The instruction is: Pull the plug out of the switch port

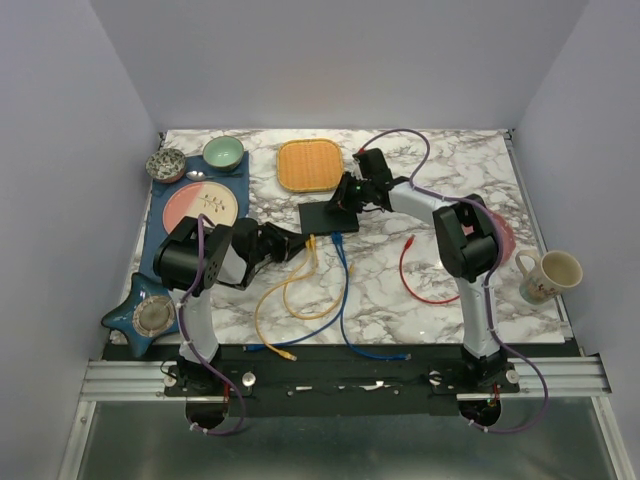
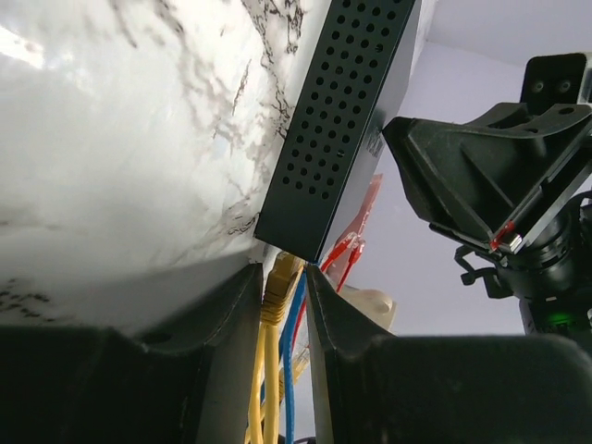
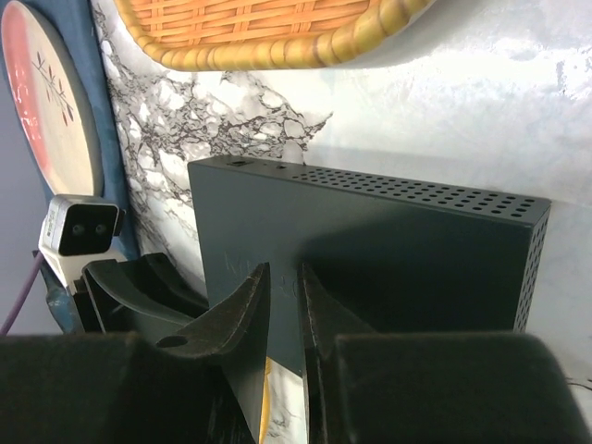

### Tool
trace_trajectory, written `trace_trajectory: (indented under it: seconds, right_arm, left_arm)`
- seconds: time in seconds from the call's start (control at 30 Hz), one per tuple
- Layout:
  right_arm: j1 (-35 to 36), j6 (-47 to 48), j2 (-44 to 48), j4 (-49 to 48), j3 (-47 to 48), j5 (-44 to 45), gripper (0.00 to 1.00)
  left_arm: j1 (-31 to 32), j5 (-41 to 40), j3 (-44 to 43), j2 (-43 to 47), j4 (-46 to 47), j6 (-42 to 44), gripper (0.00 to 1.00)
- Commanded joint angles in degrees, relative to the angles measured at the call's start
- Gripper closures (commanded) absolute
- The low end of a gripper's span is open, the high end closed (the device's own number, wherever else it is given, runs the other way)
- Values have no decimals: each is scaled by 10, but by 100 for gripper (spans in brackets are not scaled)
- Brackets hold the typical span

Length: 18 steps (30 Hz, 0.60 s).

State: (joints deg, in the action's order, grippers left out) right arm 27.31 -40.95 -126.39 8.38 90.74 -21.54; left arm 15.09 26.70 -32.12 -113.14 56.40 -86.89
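The flat black switch [image 1: 328, 216] lies mid-table with its sockets facing the near edge. It also shows in the left wrist view [image 2: 342, 120] and the right wrist view [image 3: 370, 250]. A yellow plug [image 2: 277, 277] and a blue plug [image 1: 338, 239] sit at its socket edge. My left gripper [image 2: 284, 277] is shut on the yellow plug right at the switch; the blue cable [image 2: 294, 333] runs beyond the fingers. My right gripper [image 3: 284, 273] is slightly open and empty, its tips resting on the switch's top. In the top view it sits at the switch's far side [image 1: 345, 196].
Yellow cable [image 1: 275, 300] and blue cable [image 1: 340, 300] loop toward the near edge. A loose red cable [image 1: 410, 275] lies right. A woven tray [image 1: 310, 165] sits behind the switch. Plate [image 1: 200, 205], green bowl [image 1: 223, 152], star dish [image 1: 145, 315] left; mug [image 1: 548, 275] right.
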Motion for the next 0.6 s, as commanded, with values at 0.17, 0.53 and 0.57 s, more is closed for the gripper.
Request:
trace_trajectory:
  seconds: [0.17, 0.53, 0.57]
  right_arm:
    - [3, 6, 4, 29, -34, 11, 74]
    - [2, 3, 1, 27, -32, 9, 74]
    - [2, 4, 0, 27, -33, 9, 74]
  left_arm:
    - [-19, -22, 14, -7, 38, -28, 59]
    - [-25, -6, 15, -19, 40, -21, 61]
    - [-24, -4, 15, -20, 39, -21, 61]
